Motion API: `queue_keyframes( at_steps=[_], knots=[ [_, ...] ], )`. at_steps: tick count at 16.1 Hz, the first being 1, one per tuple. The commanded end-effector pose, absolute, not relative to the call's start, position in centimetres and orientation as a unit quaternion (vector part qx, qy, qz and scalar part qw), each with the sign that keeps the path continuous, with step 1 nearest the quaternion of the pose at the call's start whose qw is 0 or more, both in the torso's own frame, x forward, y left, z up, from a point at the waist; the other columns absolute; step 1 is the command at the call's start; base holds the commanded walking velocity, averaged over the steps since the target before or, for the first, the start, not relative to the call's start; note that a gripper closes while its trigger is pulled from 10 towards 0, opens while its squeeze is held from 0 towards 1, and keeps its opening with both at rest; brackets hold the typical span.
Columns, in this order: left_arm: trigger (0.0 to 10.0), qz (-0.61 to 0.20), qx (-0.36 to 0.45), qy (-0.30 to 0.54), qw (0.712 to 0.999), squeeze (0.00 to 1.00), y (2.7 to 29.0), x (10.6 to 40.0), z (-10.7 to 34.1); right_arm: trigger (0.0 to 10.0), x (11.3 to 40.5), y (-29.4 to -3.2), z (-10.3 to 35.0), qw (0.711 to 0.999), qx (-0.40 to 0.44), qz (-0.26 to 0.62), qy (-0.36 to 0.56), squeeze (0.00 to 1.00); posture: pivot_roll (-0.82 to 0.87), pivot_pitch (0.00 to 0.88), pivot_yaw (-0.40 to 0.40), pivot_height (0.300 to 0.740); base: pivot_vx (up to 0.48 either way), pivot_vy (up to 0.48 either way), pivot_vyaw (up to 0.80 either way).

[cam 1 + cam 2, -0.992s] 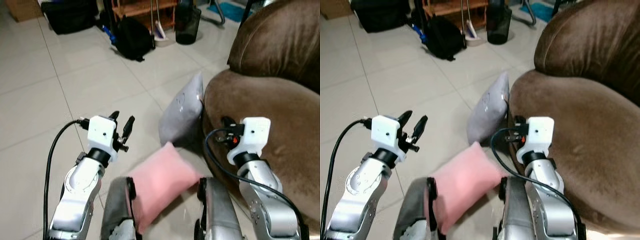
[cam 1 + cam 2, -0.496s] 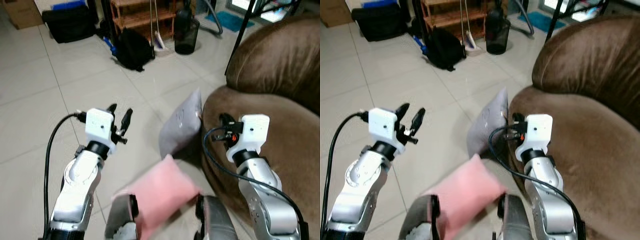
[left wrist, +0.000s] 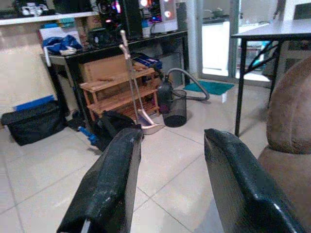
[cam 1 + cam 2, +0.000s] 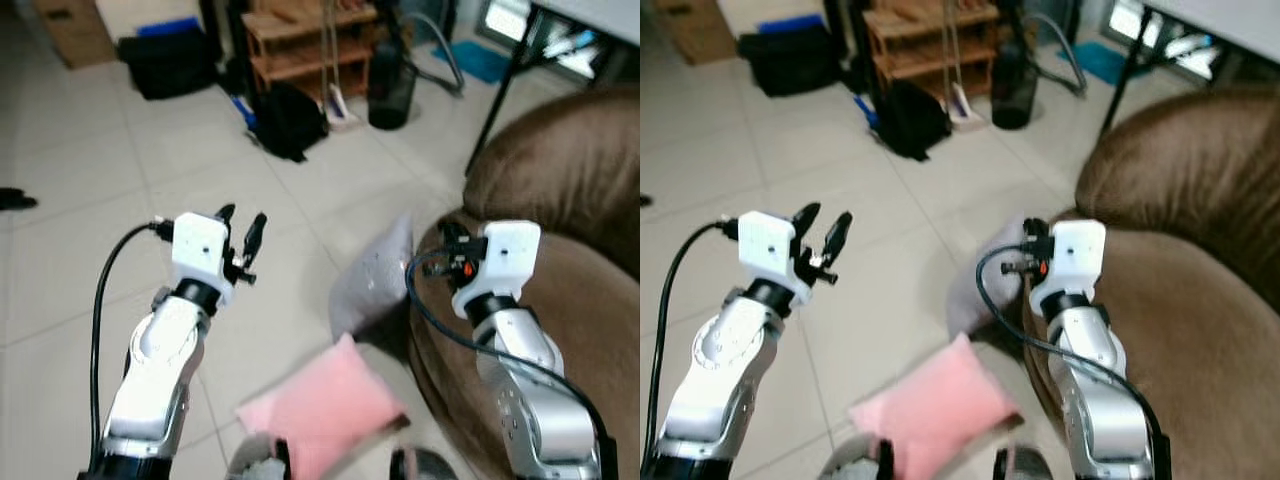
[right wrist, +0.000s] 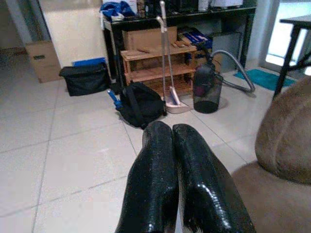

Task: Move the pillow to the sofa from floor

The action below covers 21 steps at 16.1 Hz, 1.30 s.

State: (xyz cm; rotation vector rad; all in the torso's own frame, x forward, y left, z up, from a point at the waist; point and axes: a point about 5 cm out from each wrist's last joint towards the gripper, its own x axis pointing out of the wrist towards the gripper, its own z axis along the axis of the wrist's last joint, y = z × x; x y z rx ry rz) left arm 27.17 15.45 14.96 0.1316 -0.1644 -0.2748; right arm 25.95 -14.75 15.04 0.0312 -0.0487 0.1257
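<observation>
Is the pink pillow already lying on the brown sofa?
No, the pink pillow lies on the tiled floor in front of the robot, beside the brown sofa, not on it.

The pale tiled floor (image 4: 90, 300) carries a pink pillow (image 4: 325, 408) at its near edge and a grey pillow (image 4: 372, 280) propped against the brown sofa (image 4: 590, 300). Farther back stand a black backpack (image 4: 285, 120), black duffel bag (image 4: 170, 62), wooden shelf (image 4: 305, 45) and dark bin (image 4: 392, 82).
</observation>
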Motion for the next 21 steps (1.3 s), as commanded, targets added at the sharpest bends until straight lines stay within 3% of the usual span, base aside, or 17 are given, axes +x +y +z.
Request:
queue_keyframes(
  at_steps=[1,8,16,21],
  knots=[
    [10.0,-0.130,0.065,-0.074,0.987,0.00,15.7,27.2,14.7,10.0,25.9,-14.7,15.4,0.997,0.017,0.070,-0.030,0.00,-0.02,0.013,0.042,0.735,0.000,0.000,0.00],
    [10.0,-0.150,0.059,-0.062,0.985,0.00,15.1,26.6,14.3,10.0,24.7,-14.8,12.3,0.994,-0.036,0.087,0.061,0.00,-0.03,0.000,0.043,0.740,-0.082,0.000,0.00],
    [10.0,-0.148,0.055,-0.060,0.986,0.00,15.1,26.4,14.1,10.0,24.7,-15.0,12.2,0.993,-0.043,0.088,0.068,0.00,-0.03,0.000,0.037,0.740,-0.289,0.000,0.00],
    [10.0,-0.129,0.055,-0.055,0.989,0.00,15.5,26.2,13.9,10.0,24.8,-15.1,12.3,0.993,-0.045,0.085,0.065,0.00,-0.03,0.000,0.030,0.740,0.000,0.000,0.00]
  ],
)
